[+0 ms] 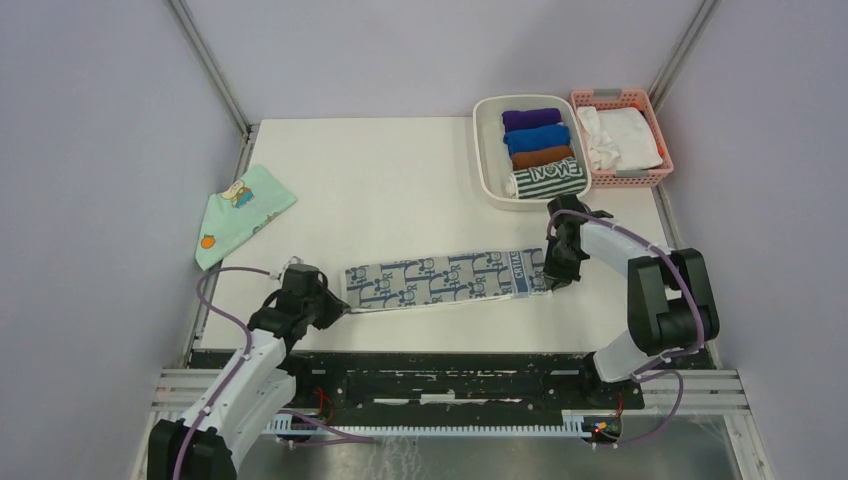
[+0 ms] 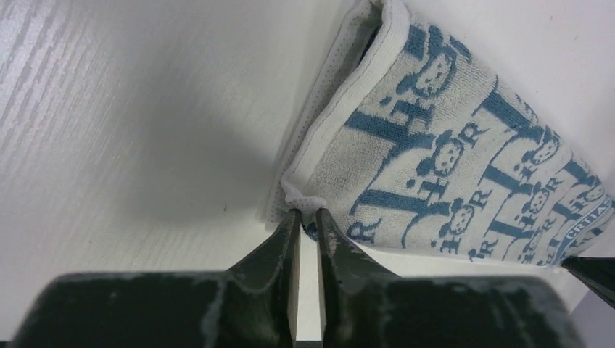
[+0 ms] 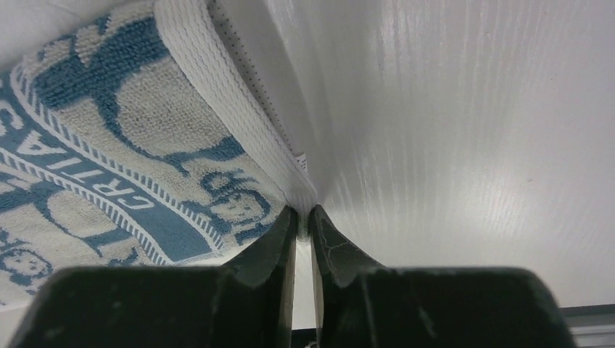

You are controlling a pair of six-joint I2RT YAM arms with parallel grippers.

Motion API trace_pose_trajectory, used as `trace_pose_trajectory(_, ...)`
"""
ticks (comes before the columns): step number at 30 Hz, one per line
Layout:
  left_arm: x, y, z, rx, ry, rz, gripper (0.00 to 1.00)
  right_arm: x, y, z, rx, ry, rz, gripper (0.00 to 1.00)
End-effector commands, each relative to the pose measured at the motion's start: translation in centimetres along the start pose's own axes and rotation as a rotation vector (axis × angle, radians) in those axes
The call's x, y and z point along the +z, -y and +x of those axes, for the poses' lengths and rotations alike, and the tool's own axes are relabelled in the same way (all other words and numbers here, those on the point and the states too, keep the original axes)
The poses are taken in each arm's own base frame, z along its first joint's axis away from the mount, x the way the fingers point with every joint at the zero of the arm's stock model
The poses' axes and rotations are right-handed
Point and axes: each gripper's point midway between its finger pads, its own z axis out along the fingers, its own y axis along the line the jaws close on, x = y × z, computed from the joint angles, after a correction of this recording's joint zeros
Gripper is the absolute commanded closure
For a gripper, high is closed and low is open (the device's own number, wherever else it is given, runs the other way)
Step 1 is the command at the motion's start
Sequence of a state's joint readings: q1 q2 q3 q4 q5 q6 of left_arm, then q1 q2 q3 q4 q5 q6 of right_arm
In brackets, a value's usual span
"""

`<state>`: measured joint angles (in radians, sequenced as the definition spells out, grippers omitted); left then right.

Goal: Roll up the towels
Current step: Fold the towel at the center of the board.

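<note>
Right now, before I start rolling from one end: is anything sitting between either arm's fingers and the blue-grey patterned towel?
Nothing visible does. The left fingers sit right at the blue-grey towel's left end corner, the right fingers right at its right end corner.

This is a robotics lab cell: plain lilac partition walls (image 1: 100, 150) on aluminium posts (image 1: 210, 65) enclose a white wood-grain table (image 1: 400, 180) edged by a black perforated mounting plate (image 1: 440, 365).

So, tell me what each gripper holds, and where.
Cannot be told: left gripper and right gripper each have near-shut tips at an end corner of the blue-grey towel, pinched or merely touching.
</note>
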<state>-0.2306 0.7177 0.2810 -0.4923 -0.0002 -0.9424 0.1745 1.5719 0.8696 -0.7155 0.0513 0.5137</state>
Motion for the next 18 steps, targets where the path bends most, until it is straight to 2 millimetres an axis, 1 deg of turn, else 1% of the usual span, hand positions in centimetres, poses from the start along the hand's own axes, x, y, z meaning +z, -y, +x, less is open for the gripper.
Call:
trace_pose_trajectory(1, -0.7, 1.3, -1.2, -0.046, 0.046, 0.044, 0.73, -0.6, 0.0, -1.6, 0.012, 0.057, 0.009, 0.75)
trace_pose_trajectory(3, -1.3, 1.9, -1.6, -0.061, 0.065, 0.067, 0.64, -1.6, -0.1, -1.8, 0.010, 0.078, -0.005, 0.64)
trace_pose_trajectory(5, -2.3, 2.6, -2.5, -0.069, 0.097, 0.086, 0.56, -3.1, -0.2, -2.3, 0.009, 0.117, -0.021, 0.55)
trace_pose_trajectory(8, -3.9, 3.7, -4.0, -0.060, 0.147, 0.101, 0.47, -5.5, -0.4, -3.6, 0.002, 0.197, -0.044, 0.48)
trace_pose_trajectory(10, -5.2, 4.6, -5.3, -0.030, 0.184, 0.110, 0.44, -6.8, -0.8, -4.6, -0.006, 0.251, -0.072, 0.47)
trace_pose_trajectory(11, -5.6, 5.1, -5.8, -0.012, 0.198, 0.117, 0.44, -7.1, -1.3, -5.1, -0.014, 0.275, -0.102, 0.47)
trace_pose_trajectory(12, -6.3, 6.0, -6.6, 0.000, 0.217, 0.133, 0.44, -7.2, -2.1, -5.5, -0.021, 0.289, -0.143, 0.47)
trace_pose_trajectory(14, -6.7, 7.4, -7.6, 0.037, 0.232, 0.155, 0.44, -7.2, -3.7, -6.0, -0.030, 0.300, -0.221, 0.48)
trace_pose_trajectory(16, -6.5, 8.6, -8.3, 0.078, 0.237, 0.174, 0.45, -6.9, -5.2, -6.6, -0.032, 0.311, -0.289, 0.50)
trace_pose_trajectory(18, -5.7, 10.1, -8.7, 0.116, 0.220, 0.205, 0.47, -6.5, -5.9, -7.5, -0.029, 0.332, -0.315, 0.53)
